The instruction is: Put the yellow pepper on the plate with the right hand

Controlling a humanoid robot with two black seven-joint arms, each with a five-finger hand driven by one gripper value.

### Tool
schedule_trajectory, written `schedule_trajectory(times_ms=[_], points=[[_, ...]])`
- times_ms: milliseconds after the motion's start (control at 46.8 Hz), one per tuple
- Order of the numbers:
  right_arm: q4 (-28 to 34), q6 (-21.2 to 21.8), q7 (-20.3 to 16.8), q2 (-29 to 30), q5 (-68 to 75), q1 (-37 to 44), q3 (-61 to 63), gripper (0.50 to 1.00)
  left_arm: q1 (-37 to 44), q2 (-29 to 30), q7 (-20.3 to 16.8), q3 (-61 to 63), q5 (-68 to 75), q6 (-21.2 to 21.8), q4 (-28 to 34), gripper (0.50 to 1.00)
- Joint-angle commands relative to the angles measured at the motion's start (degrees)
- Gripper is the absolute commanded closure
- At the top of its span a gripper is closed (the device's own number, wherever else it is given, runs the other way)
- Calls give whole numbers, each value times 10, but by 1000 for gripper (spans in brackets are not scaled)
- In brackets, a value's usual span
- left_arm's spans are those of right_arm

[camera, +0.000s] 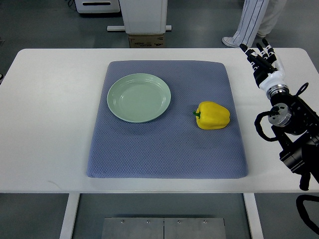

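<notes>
A yellow pepper (213, 115) with a green stem lies on its side on the right part of the blue-grey mat (167, 149). A pale green plate (139, 97) sits bare on the mat's upper left, well apart from the pepper. My right hand (259, 56) hovers over the white table's far right, up and to the right of the pepper, fingers stretched out straight and holding nothing. Its black forearm (294, 134) comes in from the right edge. The left arm is out of view.
The white table (50, 124) extends around the mat on all sides. A person's legs in striped trousers (251, 22) stand beyond the far edge near my right hand. A white machine base (143, 17) and a cardboard box (147, 41) stand behind the table.
</notes>
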Motion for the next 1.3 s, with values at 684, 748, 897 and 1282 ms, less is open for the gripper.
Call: schedule_trajectory(times_ms=[684,748,897,1282], points=[[34,40,3,-54,-1,1,-88,500,0,0,0,0,0,0,0,500],[43,41,4,-62,-2,1,-98,502,0,0,0,0,0,0,0,500],[76,42,10,-102,-3,3,-156,505,0,0,0,0,0,0,0,500],[163,100,32,-194,-59,34,-277,507,0,0,0,0,0,0,0,500]])
